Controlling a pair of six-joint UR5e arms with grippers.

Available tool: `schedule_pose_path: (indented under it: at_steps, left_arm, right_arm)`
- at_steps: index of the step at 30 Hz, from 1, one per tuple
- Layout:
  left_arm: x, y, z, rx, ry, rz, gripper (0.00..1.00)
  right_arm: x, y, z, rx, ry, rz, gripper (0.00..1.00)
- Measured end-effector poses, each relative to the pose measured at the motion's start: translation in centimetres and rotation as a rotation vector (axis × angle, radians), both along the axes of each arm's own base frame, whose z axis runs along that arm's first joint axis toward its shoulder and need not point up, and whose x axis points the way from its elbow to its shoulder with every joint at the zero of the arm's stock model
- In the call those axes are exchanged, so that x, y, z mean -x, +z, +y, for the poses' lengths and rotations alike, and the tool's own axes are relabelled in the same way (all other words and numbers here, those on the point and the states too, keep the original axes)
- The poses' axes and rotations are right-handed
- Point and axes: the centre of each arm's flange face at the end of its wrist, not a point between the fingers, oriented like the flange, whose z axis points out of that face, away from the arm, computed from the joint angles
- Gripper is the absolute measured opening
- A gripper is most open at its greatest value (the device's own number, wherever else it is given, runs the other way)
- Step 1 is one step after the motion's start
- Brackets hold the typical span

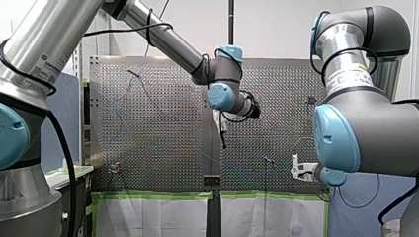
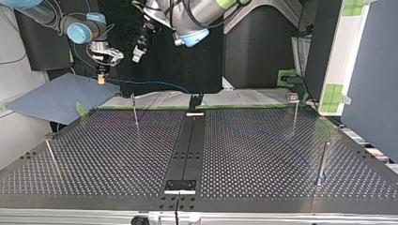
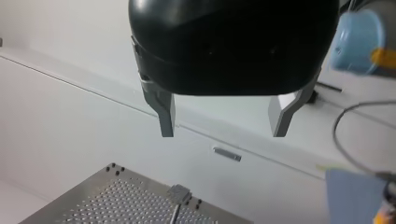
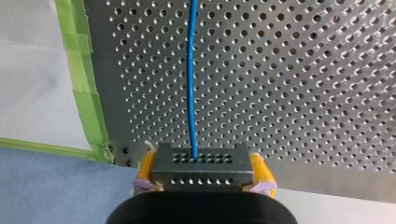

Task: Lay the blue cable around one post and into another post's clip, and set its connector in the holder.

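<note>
We see a pale wall [image 1: 276, 29] beyond the perforated table [image 1: 163, 148], whose edge carries green tape [image 1: 158, 195] above white sheeting [image 1: 153, 219]. In the top view we find a blue-grey board [image 2: 56, 98] lying at the left and a white panel [image 2: 345, 51] with green patches standing at the right.

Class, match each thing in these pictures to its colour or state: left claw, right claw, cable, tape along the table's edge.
Things:
1. left claw
2. right claw
3. cable
4. tape

Colours or states:
a. green
b. shut on the connector
c. blue
d. open, holding nothing

Pairs: 1-d, 2-b, 3-c, 4-a.
</note>
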Motion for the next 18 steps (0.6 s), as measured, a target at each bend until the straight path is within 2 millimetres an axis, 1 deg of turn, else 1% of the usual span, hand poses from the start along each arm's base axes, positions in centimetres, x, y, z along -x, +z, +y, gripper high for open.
schedule_pose_path:
  at_steps: [5,10,13,18]
  left_arm:
    - [-2.6,-1.6,-0.3,-0.022,0.012,-0.032,1.0]
    - [-5.2,-3.9,0.2,-0.041,0.044,-0.046,1.0]
    - [-6.1,-5.3,0.3,-0.051,0.063,-0.051,1.0]
    - [-6.9,-7.7,0.2,-0.075,0.077,-0.066,1.0]
  right_arm:
    - [0.0,-0.2,0.1,-0.003,0.0,0.002,0.0]
    - [0.0,-0.2,0.1,-0.004,0.0,0.003,0.0]
    - [0.0,-0.2,0.1,-0.003,0.001,0.003,0.0]
    - [0.1,-0.2,0.0,-0.002,-0.001,0.003,0.0]
